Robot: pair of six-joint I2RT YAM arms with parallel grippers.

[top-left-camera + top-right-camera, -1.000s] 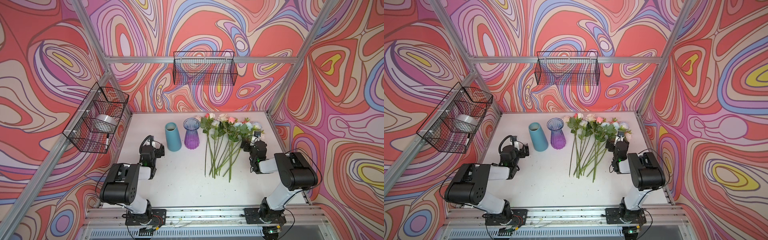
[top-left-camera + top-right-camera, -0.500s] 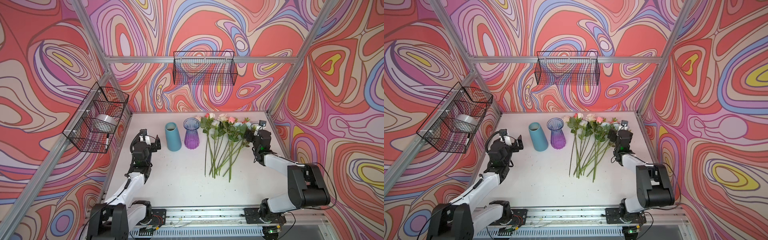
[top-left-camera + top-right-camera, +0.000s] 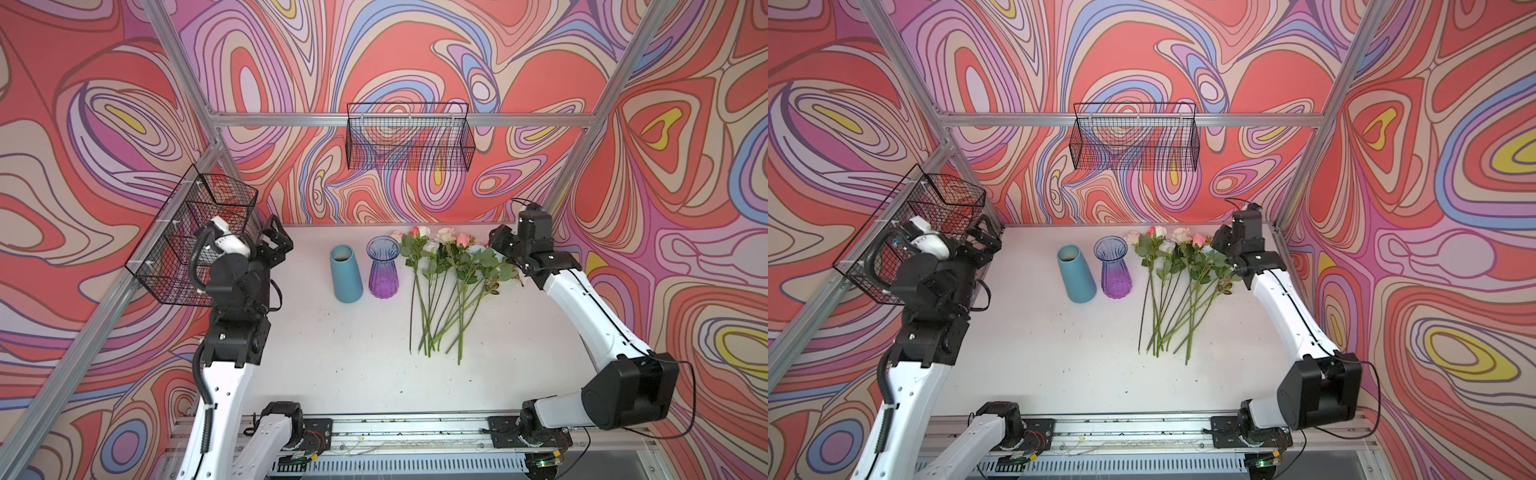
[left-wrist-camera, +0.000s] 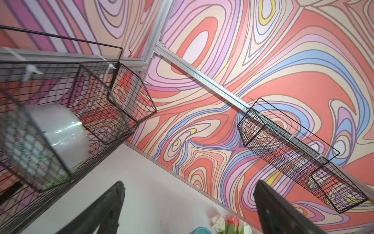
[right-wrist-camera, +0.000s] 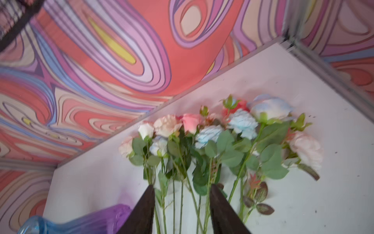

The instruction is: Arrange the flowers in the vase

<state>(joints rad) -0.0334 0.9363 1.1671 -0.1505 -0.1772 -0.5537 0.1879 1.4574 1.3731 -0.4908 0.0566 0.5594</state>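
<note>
The flowers (image 3: 449,282) (image 3: 1183,282) lie in a loose bunch on the white table, heads toward the back wall, stems toward the front. Left of them stand a purple glass vase (image 3: 383,267) (image 3: 1116,267) and a teal vase (image 3: 345,272) (image 3: 1075,272), both upright. My right gripper (image 3: 498,243) (image 3: 1220,244) hangs over the heads at the bunch's right side. In the right wrist view the right gripper (image 5: 181,188) shows a gap, with stems (image 5: 174,202) beneath it and nothing gripped. My left gripper (image 3: 277,241) (image 3: 985,243) (image 4: 189,184) is raised and open wide, left of both vases.
A wire basket (image 3: 195,241) (image 4: 113,97) on the left wall holds a tape roll (image 4: 58,131), close to the left arm. Another wire basket (image 3: 409,137) hangs on the back wall. Aluminium posts frame the corners. The arms' base rail (image 3: 415,428) runs along the front edge.
Both arms have unfolded from a low pose and risen. The right gripper has moved back over the flower heads, and its jaws have narrowed. The left gripper went up toward the left basket.
</note>
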